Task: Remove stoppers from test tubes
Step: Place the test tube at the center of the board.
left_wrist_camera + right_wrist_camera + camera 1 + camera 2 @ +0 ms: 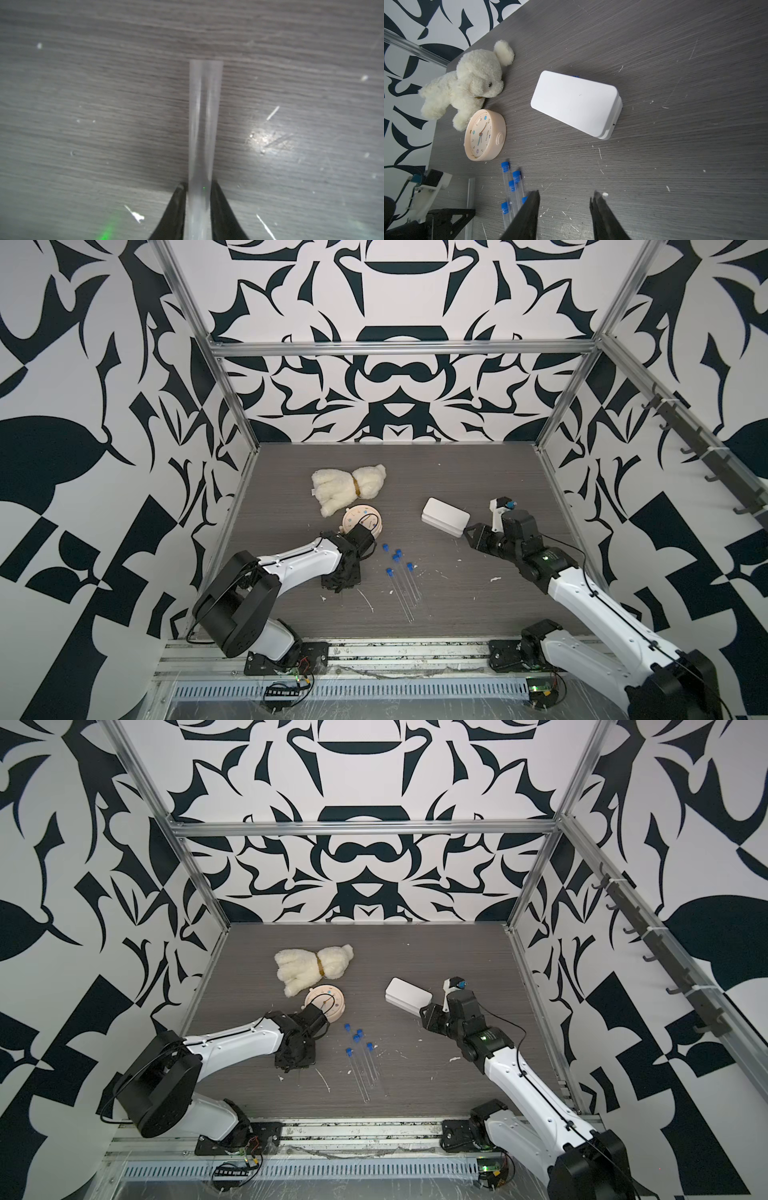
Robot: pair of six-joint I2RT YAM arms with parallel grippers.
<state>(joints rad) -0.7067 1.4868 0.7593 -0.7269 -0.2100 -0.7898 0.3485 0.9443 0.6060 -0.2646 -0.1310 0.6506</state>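
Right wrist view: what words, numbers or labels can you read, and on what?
"2", "4", "5": hour numerals on the clock face.
Small print beside the clock's hands: too blurred to read.
White box: no lettering, only a tiny dark mark on its side.
Test tubes, stoppers: no markings visible.

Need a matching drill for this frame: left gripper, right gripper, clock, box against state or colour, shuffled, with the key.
Things:
1. left gripper
2. right gripper
3. clock
4. box

States or colours:
A. white, rectangular
B. open, holding nothing
C. peach, next to the plush dog
D. closed on a clear test tube whose end is open

Pairs: 1-D, 2-B, 3-C, 4-A
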